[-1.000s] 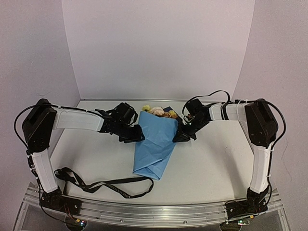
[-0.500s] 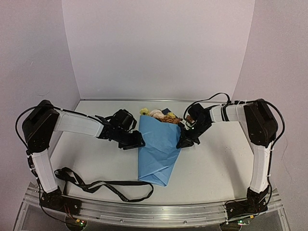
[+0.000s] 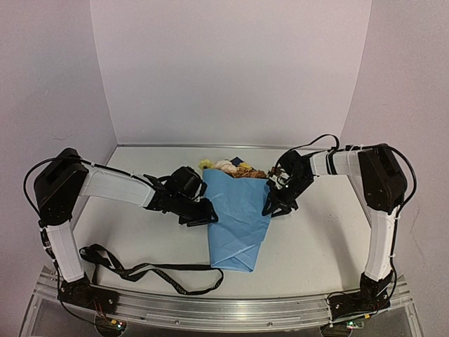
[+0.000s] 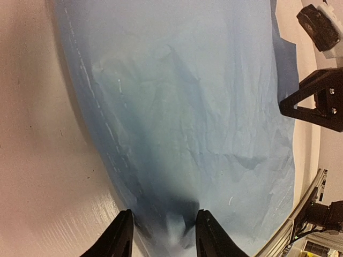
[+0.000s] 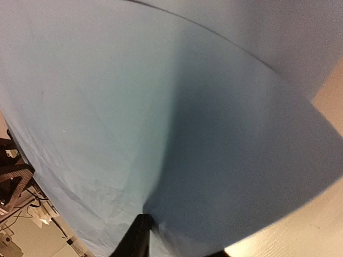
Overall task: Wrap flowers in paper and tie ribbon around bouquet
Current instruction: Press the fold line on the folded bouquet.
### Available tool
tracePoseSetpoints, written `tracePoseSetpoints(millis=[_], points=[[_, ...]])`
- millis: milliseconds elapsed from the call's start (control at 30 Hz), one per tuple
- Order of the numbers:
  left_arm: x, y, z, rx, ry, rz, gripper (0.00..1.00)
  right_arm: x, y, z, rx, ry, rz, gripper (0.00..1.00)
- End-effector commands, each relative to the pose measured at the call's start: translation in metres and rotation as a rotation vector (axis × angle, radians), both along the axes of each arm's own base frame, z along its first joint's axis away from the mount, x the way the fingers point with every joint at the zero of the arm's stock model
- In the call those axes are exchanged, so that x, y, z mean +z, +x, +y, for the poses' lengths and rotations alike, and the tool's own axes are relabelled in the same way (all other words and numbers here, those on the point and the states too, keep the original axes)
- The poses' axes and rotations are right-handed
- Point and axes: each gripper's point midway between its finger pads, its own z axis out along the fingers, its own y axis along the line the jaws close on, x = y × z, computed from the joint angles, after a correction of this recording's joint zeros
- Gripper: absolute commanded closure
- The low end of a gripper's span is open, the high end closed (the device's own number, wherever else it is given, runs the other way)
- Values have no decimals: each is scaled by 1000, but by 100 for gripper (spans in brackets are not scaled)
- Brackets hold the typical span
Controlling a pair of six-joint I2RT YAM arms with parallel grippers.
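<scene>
Paper fills nearly the whole frame, light blue, creased and wrinkled, its curved left edge lying on the pale table. Down at the bottom, the left gripper has its two black fingertips standing apart, a small bump of paper edge sitting between them; whether they press it is hard to tell. Over on the right, the right gripper points its black triangular tip at the paper's far edge, just beside it. A metal rail shows in the lower right corner.
</scene>
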Motion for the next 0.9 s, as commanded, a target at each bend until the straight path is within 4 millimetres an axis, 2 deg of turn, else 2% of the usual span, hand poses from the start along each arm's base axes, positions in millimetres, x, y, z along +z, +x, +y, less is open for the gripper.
tracePoseSetpoints(millis=[0,167,267,333,467,567,633,767,867], points=[[14,0,-14,-43,-55,-34,61,34,-6,-11,-26,-47,-36,68],[12,0,-14,-44,-51,-36,62,55,-28,-21,-45,-97,-48,60],[11,0,-13,-39,-52,-32,62,67,-41,-21,-58,-100,-49,60],[10,0,-12,-34,-51,-31,62,76,-53,-13,-42,-86,-57,65],[8,-2,-10,-30,-51,-27,62,83,-78,23,22,-44,-52,77],[8,-2,-10,-27,-56,-26,62,75,-94,50,55,-35,-61,82],[9,-2,-9,-23,-59,-28,62,64,-98,61,53,-36,-66,85],[12,-3,-7,-19,-60,-32,62,36,-102,74,13,-35,-59,87],[14,-4,-5,-19,-57,-36,61,22,-104,77,-11,-48,-55,89]])
